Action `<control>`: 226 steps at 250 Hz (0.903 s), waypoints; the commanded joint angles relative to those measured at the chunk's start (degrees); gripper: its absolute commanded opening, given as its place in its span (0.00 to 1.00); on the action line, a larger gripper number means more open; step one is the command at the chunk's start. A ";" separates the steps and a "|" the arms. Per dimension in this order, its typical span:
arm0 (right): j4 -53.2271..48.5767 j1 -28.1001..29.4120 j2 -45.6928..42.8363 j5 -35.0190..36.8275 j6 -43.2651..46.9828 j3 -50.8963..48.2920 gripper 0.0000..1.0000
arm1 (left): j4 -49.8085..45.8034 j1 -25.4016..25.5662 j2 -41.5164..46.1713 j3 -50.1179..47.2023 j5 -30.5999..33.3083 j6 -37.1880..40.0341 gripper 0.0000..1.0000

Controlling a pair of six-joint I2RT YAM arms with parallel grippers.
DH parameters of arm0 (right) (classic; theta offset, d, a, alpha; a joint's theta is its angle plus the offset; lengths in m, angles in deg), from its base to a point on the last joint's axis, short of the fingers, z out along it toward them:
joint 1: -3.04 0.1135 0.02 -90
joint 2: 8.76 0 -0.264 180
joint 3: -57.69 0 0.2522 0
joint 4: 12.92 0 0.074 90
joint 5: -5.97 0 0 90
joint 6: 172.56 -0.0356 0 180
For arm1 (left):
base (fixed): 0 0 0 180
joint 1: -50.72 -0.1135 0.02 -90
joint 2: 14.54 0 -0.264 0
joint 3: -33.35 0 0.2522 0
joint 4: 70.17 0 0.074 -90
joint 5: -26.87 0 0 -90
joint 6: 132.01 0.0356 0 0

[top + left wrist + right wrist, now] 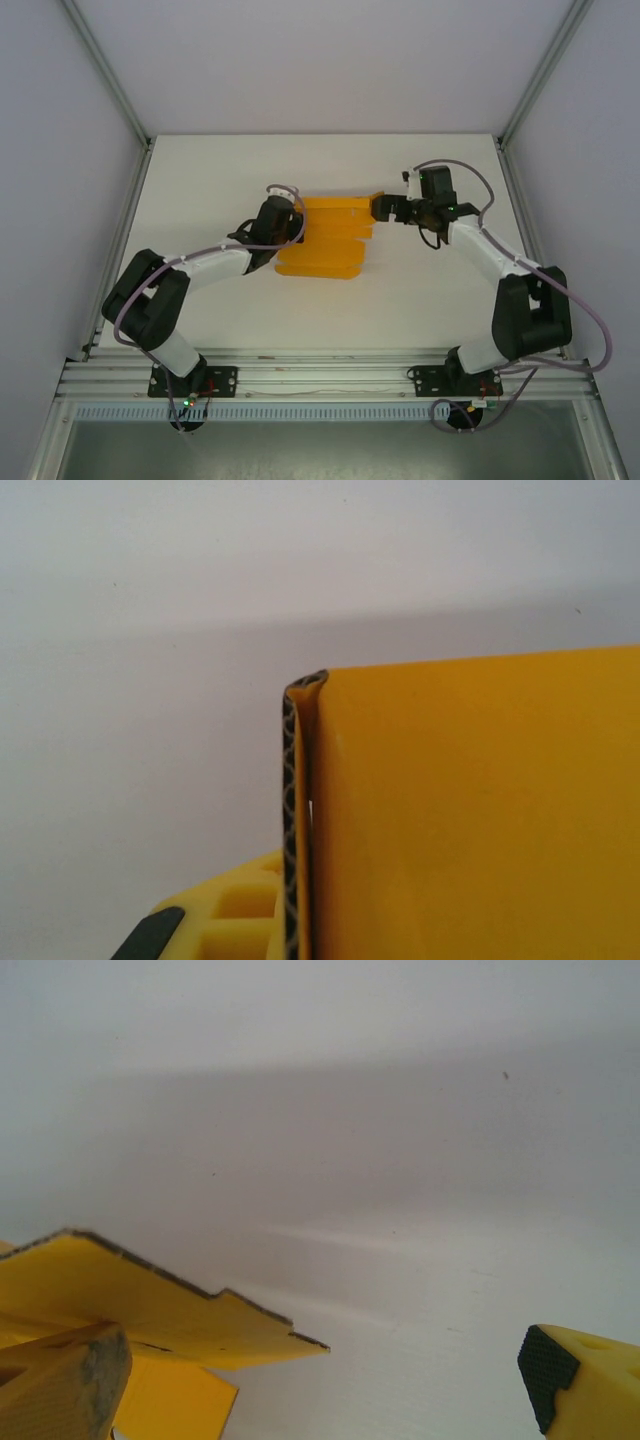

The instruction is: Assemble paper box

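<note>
The paper box (325, 238), a partly folded card sheet, lies at the centre of the table (250, 170). The left gripper (293, 225) pinches its left edge. The right gripper (385, 208) stands spread wide at its far-right corner.

Left gripper (292, 222): jaws clamped on paper box (325, 242) edge. Right gripper (388, 209): jaws wide apart, elbow outward.

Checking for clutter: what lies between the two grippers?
The paper box: in the top view its orange card sheet spans the stretch from the left gripper, shut on its left edge, to the open right gripper at its far right corner.
</note>
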 commanded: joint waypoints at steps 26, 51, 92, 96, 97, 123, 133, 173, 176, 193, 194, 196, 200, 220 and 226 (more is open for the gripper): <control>2.54 -0.38 0.88 -13.24 2.81 2.28 1.00 | 2.55 -0.27 0.22 0.58 -4.43 1.39 0.00; 2.00 -0.38 -1.19 -14.12 4.74 1.38 1.00 | 3.50 -0.23 -0.40 0.75 -4.52 1.22 0.00; -3.02 -0.37 -8.23 -7.33 7.11 0.37 1.00 | 0.22 -0.23 -0.98 2.20 1.37 0.35 0.00; -3.12 -0.38 -9.12 -6.80 7.04 0.13 1.00 | 0.20 -0.30 -0.96 2.27 1.65 0.22 0.00; -3.08 -0.38 -9.32 -6.63 6.98 0.11 1.00 | 0.16 -0.26 -0.97 2.22 1.69 0.23 0.00; -2.75 -0.42 -12.83 -5.48 6.18 -0.86 1.00 | 0.37 -0.24 -0.98 2.31 1.65 -0.30 0.00; -2.16 -0.37 -13.22 -7.16 5.75 -0.90 1.00 | 0.46 -0.25 -1.05 2.28 1.49 -0.45 0.00; -0.43 0.38 -10.92 -11.80 6.14 0.01 1.00 | 0.34 -0.24 -1.11 2.52 1.59 -0.70 0.00; -0.68 0.52 -10.55 -11.90 6.46 0.12 1.00 | 0.34 -0.27 -1.07 2.55 1.55 -0.73 0.00; -1.73 1.53 -8.24 -11.18 7.63 1.28 1.00 | 0.40 -0.26 -1.07 2.57 1.53 -0.81 0.00; -1.77 1.58 -8.10 -11.06 7.63 1.34 1.00 | 0.35 -0.29 -1.07 2.54 1.50 -0.85 0.00; -1.81 1.73 -7.81 -10.76 7.69 1.45 1.00 | 0.31 -0.24 -1.07 2.55 1.47 -0.82 0.00; -2.12 2.08 -7.22 -10.15 7.86 1.77 1.00 | 0.27 -0.31 -1.07 2.69 1.37 -0.81 0.00; -2.05 3.81 -4.13 -6.87 9.10 2.72 1.00 | 0.47 -0.27 -1.15 2.69 0.87 -1.01 0.00; -1.58 4.27 -3.23 -6.27 9.42 2.86 1.00 | 0.47 -0.23 -1.23 2.66 0.84 -1.03 0.00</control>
